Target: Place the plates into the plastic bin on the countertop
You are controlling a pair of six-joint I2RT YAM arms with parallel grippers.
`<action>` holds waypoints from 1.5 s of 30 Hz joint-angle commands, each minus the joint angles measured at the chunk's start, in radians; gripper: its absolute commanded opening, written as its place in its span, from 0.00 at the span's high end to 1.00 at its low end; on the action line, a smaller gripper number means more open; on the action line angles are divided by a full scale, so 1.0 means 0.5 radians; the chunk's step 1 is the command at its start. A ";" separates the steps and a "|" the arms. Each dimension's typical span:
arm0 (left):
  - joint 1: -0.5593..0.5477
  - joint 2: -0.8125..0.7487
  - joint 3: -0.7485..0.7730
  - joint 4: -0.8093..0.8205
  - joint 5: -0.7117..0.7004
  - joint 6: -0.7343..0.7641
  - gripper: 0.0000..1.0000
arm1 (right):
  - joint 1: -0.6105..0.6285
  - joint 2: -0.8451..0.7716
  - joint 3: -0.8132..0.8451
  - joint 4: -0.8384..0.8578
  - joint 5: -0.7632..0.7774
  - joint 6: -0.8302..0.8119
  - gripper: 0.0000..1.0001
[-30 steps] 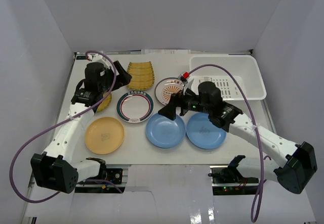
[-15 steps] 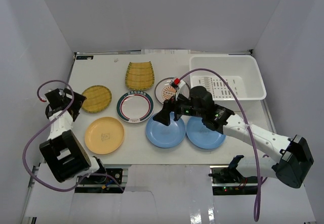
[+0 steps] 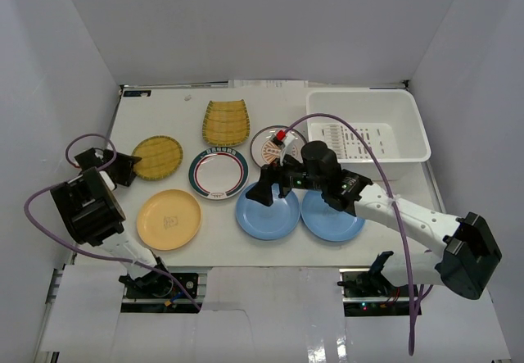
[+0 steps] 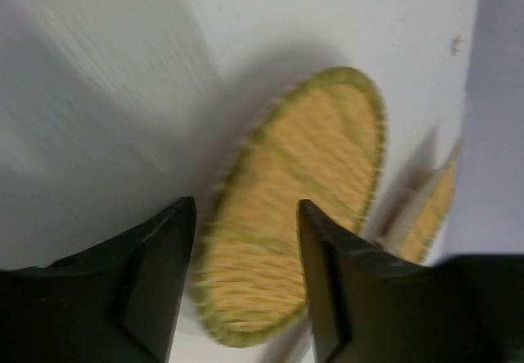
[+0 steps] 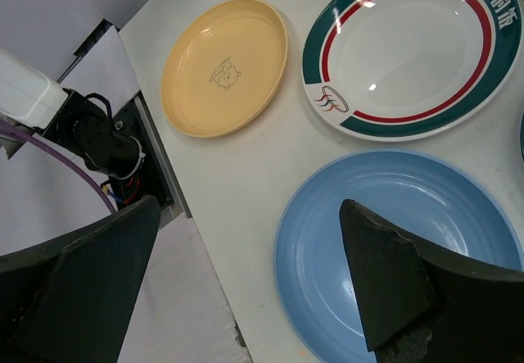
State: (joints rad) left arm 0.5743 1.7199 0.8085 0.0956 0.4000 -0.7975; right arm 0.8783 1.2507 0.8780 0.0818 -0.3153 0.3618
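Top: right fingers [image 3: 264, 192] over left blue plate [image 3: 270, 215]; bin [image 3: 360, 94] at desk [image 3: 164, 117] back-right.
Left wrist: left fingers [image 4: 155, 256] apart, empty, ribbed plate [image 4: 303, 215] beyond.
Right wrist: fingers wide, empty. Best to lower onto plate rim & pinch the edge.

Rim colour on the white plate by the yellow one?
Dark green band with a thin red line inside, on the white plate; clearest in right wrist view.
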 commanded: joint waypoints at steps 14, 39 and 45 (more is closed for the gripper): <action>-0.020 -0.475 -0.194 0.514 0.249 -0.307 1.00 | 0.007 0.241 0.272 0.134 -0.023 0.077 0.03; -1.253 -1.090 -0.227 0.932 0.890 -0.629 1.00 | -0.707 0.450 0.527 0.082 -0.286 0.454 0.07; -1.333 -0.961 -0.166 0.941 0.903 -0.629 0.99 | -0.756 0.441 0.431 0.429 -0.548 0.638 0.78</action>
State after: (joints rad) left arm -0.0849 1.2304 0.6693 0.5068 0.8333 -1.0969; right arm 0.5179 1.4960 1.0935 0.1787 -0.5121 0.6243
